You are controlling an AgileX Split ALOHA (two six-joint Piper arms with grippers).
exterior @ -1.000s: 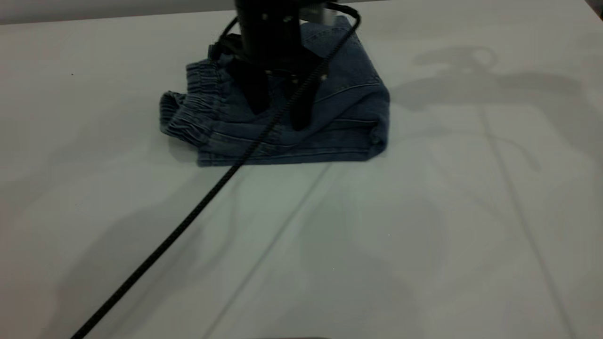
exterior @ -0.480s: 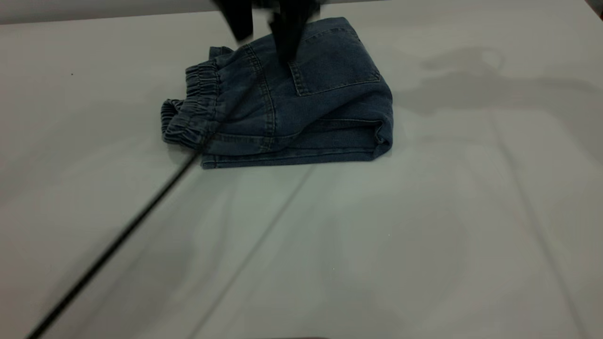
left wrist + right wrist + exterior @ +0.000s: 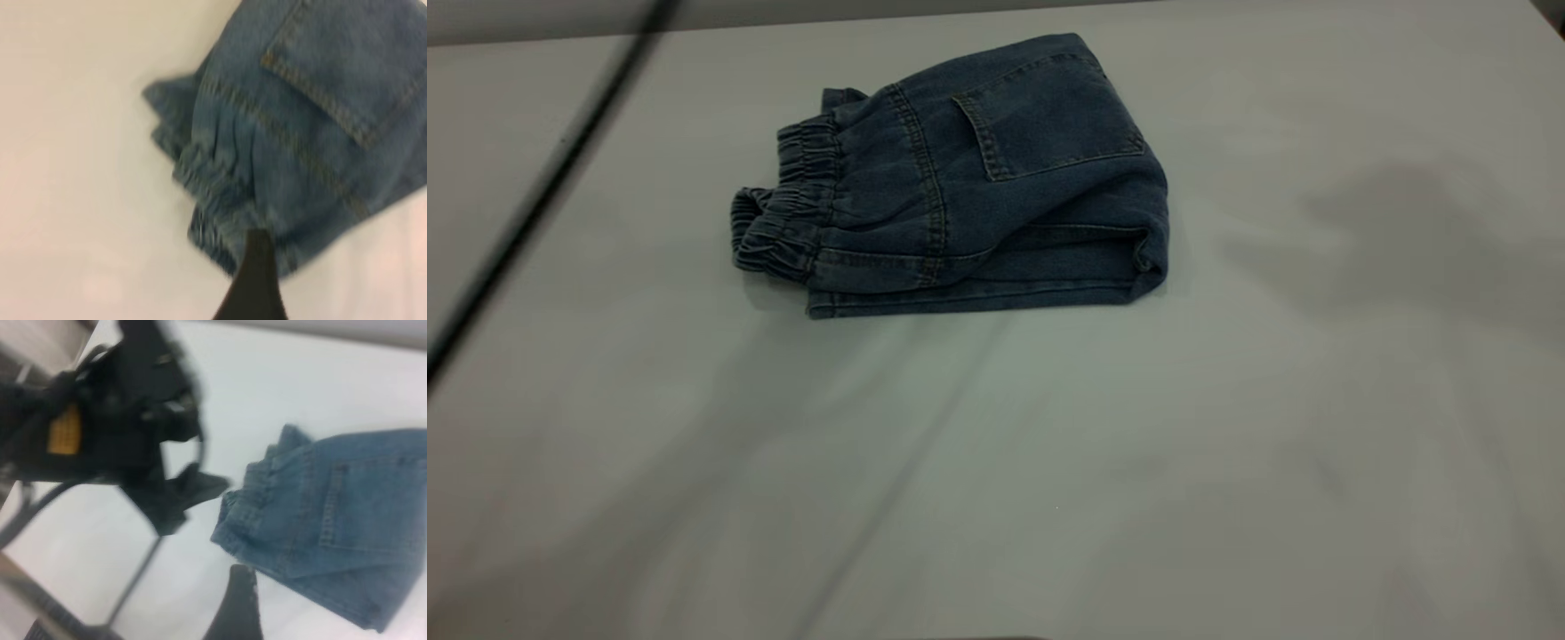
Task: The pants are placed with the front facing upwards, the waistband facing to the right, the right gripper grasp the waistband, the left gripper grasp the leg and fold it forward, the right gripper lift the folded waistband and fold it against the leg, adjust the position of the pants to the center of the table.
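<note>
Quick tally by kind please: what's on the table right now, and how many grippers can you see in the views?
Garments: 1, the pants, folded, back pocket up, on the table.
Grippers: 2, the left gripper and the right gripper, both raised high above the table; neither touches the denim.
Cables: 1, a black cable.
Total: 4.

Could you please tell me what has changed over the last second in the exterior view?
The gripper that was pressing down on the folded pants lifted off and left the exterior view; its cable swung to the left. The pants stayed folded in the same spot on the table.
</note>
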